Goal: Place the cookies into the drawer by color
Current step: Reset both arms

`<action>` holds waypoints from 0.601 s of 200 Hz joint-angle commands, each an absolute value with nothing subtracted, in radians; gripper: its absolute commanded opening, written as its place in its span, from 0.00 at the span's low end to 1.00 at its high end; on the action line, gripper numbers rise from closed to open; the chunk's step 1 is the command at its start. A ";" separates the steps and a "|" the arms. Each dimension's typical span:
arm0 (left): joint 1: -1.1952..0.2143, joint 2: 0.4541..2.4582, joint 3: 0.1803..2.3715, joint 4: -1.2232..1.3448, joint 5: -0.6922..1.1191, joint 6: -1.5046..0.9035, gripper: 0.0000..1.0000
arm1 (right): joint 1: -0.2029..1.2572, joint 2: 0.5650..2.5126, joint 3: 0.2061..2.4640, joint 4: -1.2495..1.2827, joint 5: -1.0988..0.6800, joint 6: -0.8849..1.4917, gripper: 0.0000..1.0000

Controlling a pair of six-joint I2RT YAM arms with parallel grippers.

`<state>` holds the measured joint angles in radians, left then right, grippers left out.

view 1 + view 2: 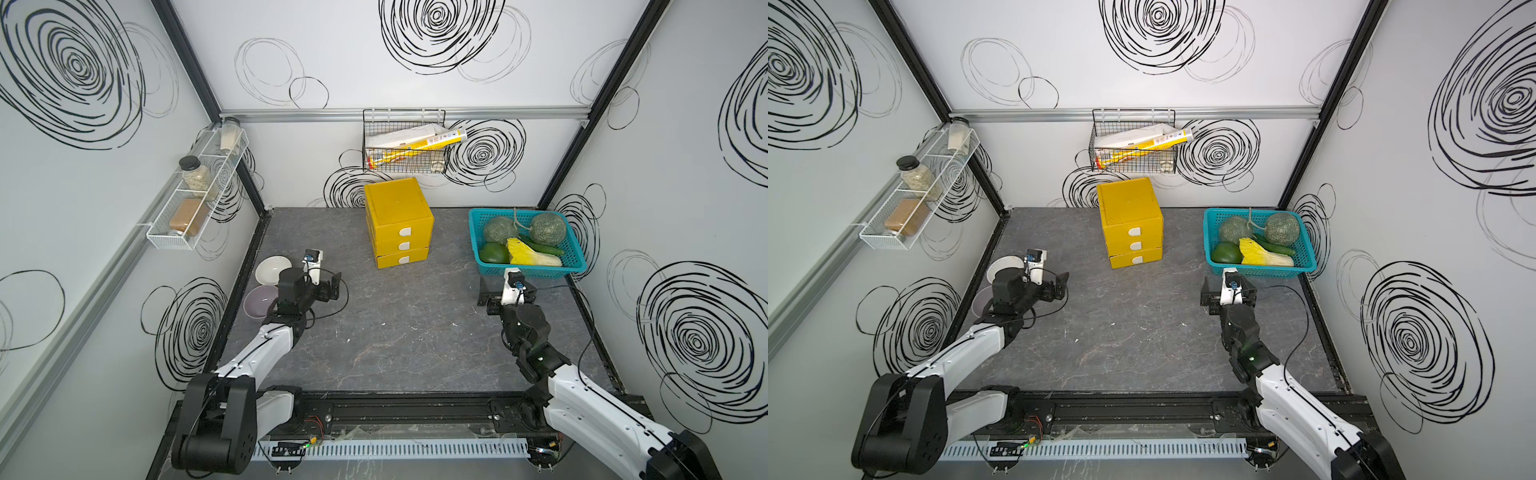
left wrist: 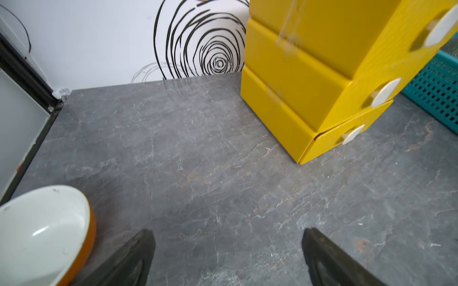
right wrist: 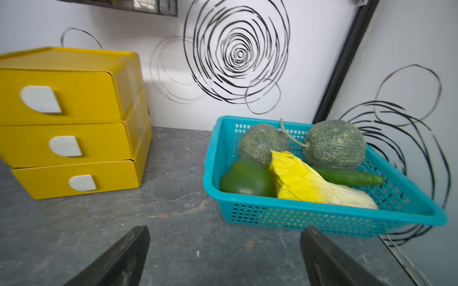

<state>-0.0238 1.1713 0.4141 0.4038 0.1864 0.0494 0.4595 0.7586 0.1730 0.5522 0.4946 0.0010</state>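
I am looking down on a dark grey worktop (image 1: 395, 332) with pale stone-like veining, matt and flat, boxed in by white wall panels scribbled with black spirals and framed by black posts.

The drawer (image 1: 397, 212) stands toward the back, near the middle of the worktop: a glossy yellow plastic cube of three stacked drawers, each with a small white rounded tab. The lowest front looks slightly out from the case.

To its right, well apart, sits a teal basket (image 3: 297, 215) of perforated plastic. It holds two rough netted melons (image 3: 334, 143), a smooth green pepper (image 3: 247, 180), a crinkled yellow cabbage (image 3: 304, 183) and a cucumber (image 3: 352, 177).

At the left edge lie a white bowl (image 1: 273, 269), orange outside, and a greyish-purple bowl (image 1: 259, 300).

A black wire basket (image 1: 405, 166) hangs on the back wall, and a white wire shelf (image 1: 195, 195) with jars hangs on the left wall.

My left gripper (image 2: 226, 237) hovers beside the bowls with its black fingers spread wide and nothing between them. My right gripper (image 3: 225, 230) hangs just in front of the teal basket, fingers likewise spread and holding nothing.
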 commanded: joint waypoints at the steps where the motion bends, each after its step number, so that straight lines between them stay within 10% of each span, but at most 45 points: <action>1: -0.007 1.164 0.342 0.640 0.239 0.055 0.99 | 0.416 0.794 0.134 0.694 0.531 -0.008 1.00; 120: 0.034 1.367 0.262 1.048 0.133 -0.055 0.99 | 0.147 1.196 0.082 1.169 0.360 0.016 1.00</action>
